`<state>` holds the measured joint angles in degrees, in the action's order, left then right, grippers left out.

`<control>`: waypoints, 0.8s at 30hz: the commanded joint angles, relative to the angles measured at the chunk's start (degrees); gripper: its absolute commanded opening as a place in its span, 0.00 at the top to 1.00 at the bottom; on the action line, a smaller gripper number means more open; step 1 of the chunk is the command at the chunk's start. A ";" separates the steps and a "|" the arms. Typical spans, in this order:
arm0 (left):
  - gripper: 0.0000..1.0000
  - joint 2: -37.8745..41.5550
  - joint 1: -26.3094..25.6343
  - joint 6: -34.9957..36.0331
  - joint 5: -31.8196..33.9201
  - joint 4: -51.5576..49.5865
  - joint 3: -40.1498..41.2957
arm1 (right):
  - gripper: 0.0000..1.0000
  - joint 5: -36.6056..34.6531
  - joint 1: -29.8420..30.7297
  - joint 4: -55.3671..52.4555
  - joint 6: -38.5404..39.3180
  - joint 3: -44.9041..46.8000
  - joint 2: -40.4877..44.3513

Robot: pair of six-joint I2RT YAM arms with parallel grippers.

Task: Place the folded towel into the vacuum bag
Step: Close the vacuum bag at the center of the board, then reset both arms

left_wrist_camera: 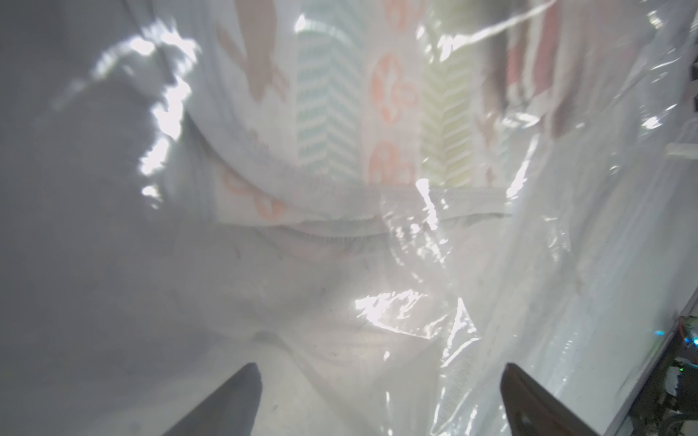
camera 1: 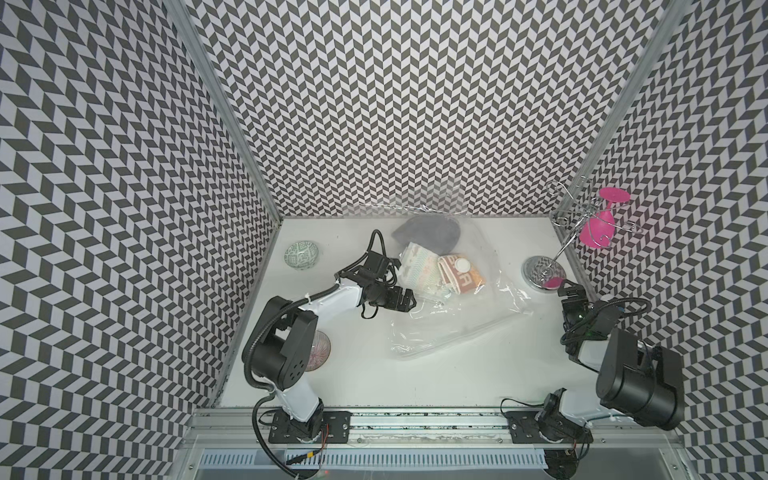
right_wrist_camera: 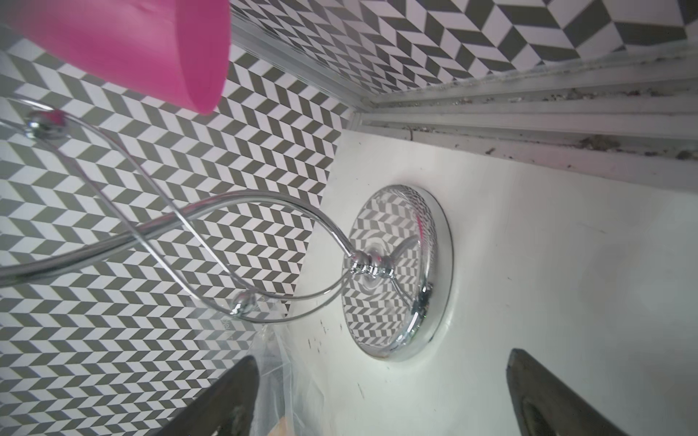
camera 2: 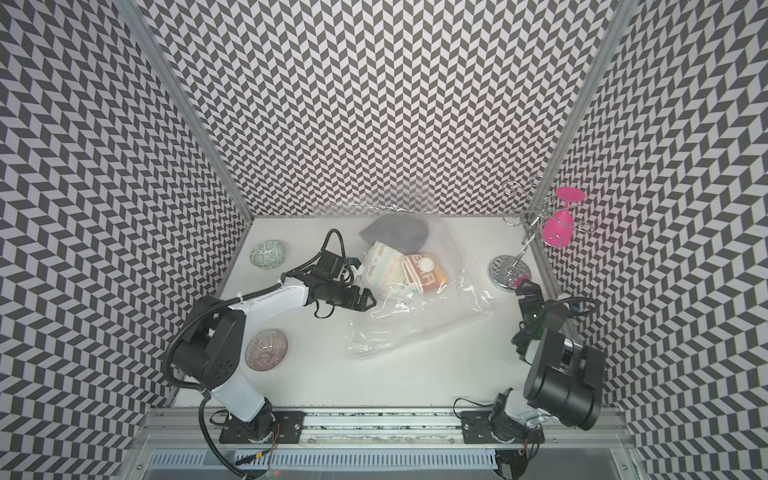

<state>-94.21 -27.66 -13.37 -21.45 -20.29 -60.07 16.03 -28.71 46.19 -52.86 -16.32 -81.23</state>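
The vacuum bag [camera 1: 449,324] [camera 2: 415,328] lay crumpled across the middle of the white table [camera 1: 457,382], its far end reaching the back wall. The folded towel [camera 1: 422,266] [camera 2: 384,266] [left_wrist_camera: 359,113], pale with pastel chevron and orange motifs, sat within the bag's outline and was seen through the clear film in both top views. Beyond it, toward the back wall, lay a grey towel [camera 1: 428,232]. A red-and-orange towel [camera 1: 463,280] lay just beside the folded towel, under the white valve cap [camera 1: 460,263] [camera 2: 425,263]. The left gripper [camera 1: 409,300] [camera 2: 368,300] [left_wrist_camera: 379,372] was positioned at the bag's left edge, near the folded towel. Its jaws were spread wide and grasped nothing; the left wrist view showed only plastic film and table between them. The right gripper [camera 1: 571,289] [camera 2: 530,289] [right_wrist_camera: 381,358] was well apart from the bag, just beside the round base of the chrome wire stand [camera 1: 538,270] [right_wrist_camera: 396,271]. Its jaws were likewise released and empty. A pink goblet [camera 1: 600,228] [right_wrist_camera: 132,45] hung inverted from the stand. A green patterned bowl [camera 1: 301,254] stood near the left wall, and a striped bowl [camera 2: 266,350] stood beside the left arm.
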 commanded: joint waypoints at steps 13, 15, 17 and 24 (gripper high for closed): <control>0.01 9.55 19.11 -11.22 27.80 13.85 5.74 | 0.00 -34.61 20.72 -8.50 37.54 -5.15 9.41; 0.00 9.76 20.12 -8.06 32.71 14.97 7.75 | 0.00 -37.70 24.97 -1.66 42.21 -1.72 8.82; 0.01 9.42 19.62 -4.96 39.87 15.20 9.10 | 0.00 -39.81 27.97 4.56 44.54 0.60 7.53; 0.00 6.57 20.37 -3.47 51.46 24.57 17.06 | 0.00 -35.52 29.41 13.30 44.72 1.71 4.00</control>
<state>-86.30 -7.49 -17.87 21.61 -1.98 -45.41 -19.70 0.47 50.50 -10.33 -14.87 -76.64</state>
